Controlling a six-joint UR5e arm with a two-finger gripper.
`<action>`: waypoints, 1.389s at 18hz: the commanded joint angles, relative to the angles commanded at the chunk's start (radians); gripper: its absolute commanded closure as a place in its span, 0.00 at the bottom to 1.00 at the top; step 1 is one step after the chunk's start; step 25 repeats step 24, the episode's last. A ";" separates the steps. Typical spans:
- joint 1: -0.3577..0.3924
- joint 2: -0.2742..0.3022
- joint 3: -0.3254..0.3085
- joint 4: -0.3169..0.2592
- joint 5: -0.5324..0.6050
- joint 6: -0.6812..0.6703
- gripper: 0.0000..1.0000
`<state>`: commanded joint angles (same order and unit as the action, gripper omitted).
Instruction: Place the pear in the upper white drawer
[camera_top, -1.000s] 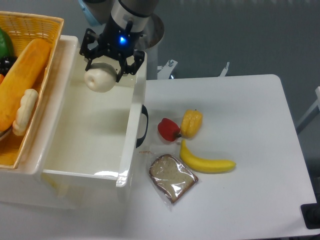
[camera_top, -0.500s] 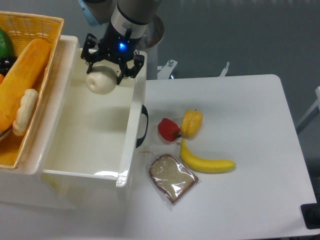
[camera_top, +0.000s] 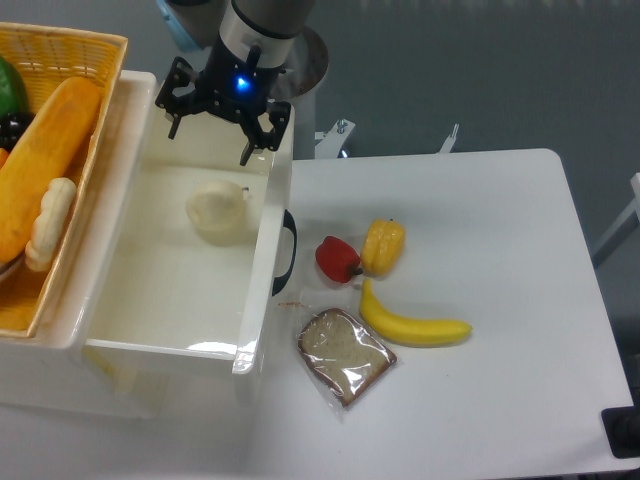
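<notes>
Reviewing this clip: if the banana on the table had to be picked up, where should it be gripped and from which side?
Grip the banana at its thick middle, coming straight down from above, with the pincer closing across its width. It lies flat and curved on the table, clear of the neighbouring items.

The pear (camera_top: 219, 210), pale cream-white, smooth and rounded, lies inside the upper white drawer (camera_top: 262, 268), near the bin's middle. The drawer is deep, glossy, thick-rimmed, with a dark handle at its 3 o'clock side.

A robotics lab: a bare white table (camera_top: 480, 200) with toy food against grey flooring.
</notes>
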<state>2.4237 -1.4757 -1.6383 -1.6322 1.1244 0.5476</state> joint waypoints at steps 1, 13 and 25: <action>0.003 0.000 0.008 0.002 0.000 0.002 0.00; 0.121 -0.003 0.006 0.160 0.257 0.306 0.00; 0.227 -0.113 -0.002 0.222 0.391 0.503 0.00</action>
